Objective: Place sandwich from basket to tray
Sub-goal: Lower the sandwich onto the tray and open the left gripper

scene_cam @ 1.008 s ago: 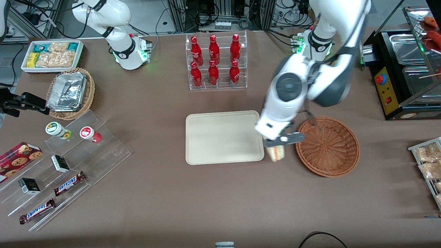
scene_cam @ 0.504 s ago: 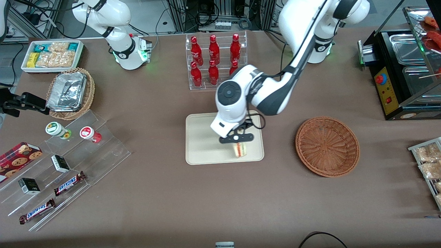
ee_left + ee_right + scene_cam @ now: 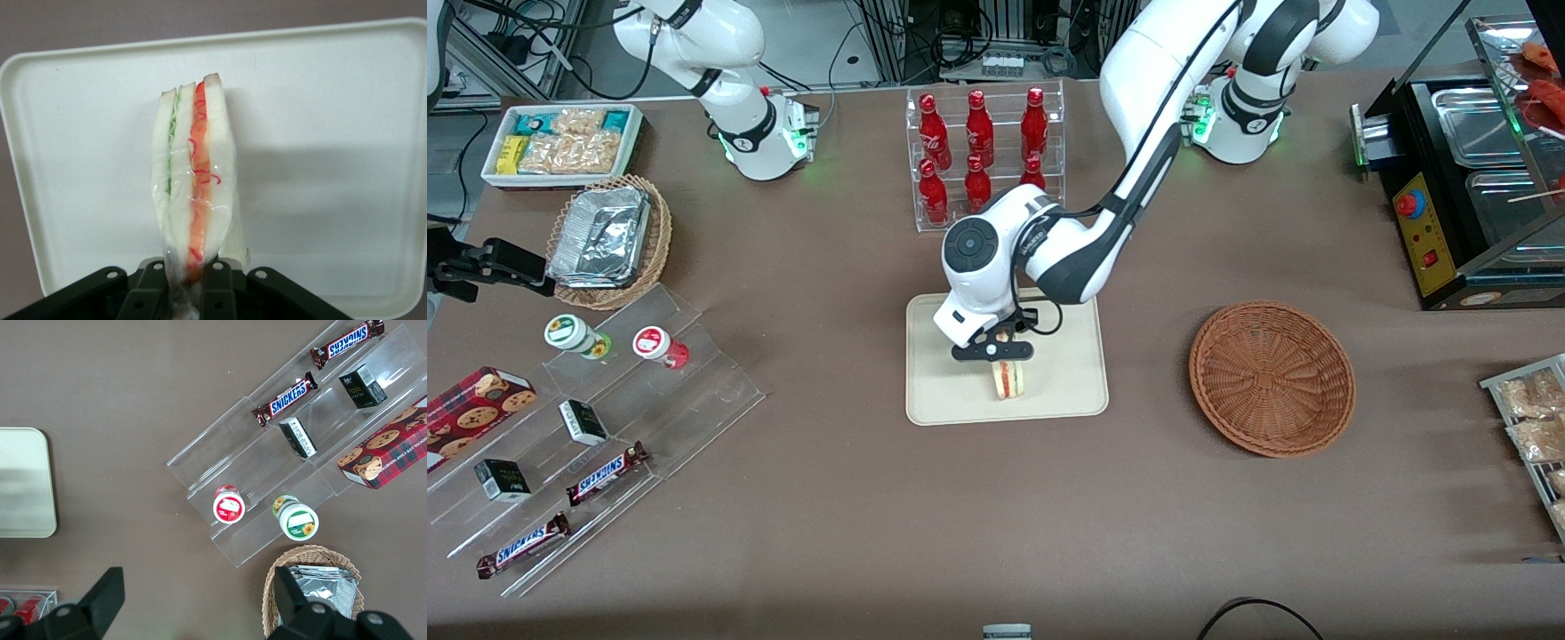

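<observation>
One sandwich (image 3: 1009, 380) hangs in the claw (image 3: 993, 350), pinched at one end between the fingers (image 3: 215, 288), with the wrapped wedge standing on edge over the tray (image 3: 951, 391). It sits above about the middle of the tray, and the basket (image 3: 1272, 377) stands well apart toward the working arm's end of the tabletop with nothing in it. Whether the wedge's low tip already touches the tray cannot be told.

The risks I would weigh:
- Letting go while the wedge is upright may tip it.
- The grip holds only the thin wrapped end; the film looks slippery, so the sandwich might slide out early.
- Pressing down too far could crush the soft bread.
</observation>
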{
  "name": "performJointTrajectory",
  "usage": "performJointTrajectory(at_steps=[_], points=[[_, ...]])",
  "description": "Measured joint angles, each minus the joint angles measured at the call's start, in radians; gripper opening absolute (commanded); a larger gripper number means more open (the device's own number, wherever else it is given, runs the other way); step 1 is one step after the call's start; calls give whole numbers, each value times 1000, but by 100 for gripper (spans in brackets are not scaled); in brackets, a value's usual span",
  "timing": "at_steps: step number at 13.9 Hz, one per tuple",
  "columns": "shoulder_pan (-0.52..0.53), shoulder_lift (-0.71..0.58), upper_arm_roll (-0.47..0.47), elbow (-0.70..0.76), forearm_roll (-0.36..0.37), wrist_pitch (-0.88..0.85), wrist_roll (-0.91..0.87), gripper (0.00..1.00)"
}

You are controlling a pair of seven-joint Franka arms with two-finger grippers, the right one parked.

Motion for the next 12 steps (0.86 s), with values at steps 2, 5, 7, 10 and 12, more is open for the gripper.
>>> performJointTrajectory(at_steps=[2, 5, 7, 10, 12], points=[[-6, 8, 0, 0, 1, 0, 0, 0], [-9, 18, 0, 0, 1, 0, 0, 0], [-9, 26, 0, 0, 1, 0, 1, 0], [-14, 34, 0, 0, 2, 0, 2, 75], [-18, 35, 0, 0, 2, 0, 2, 99]])
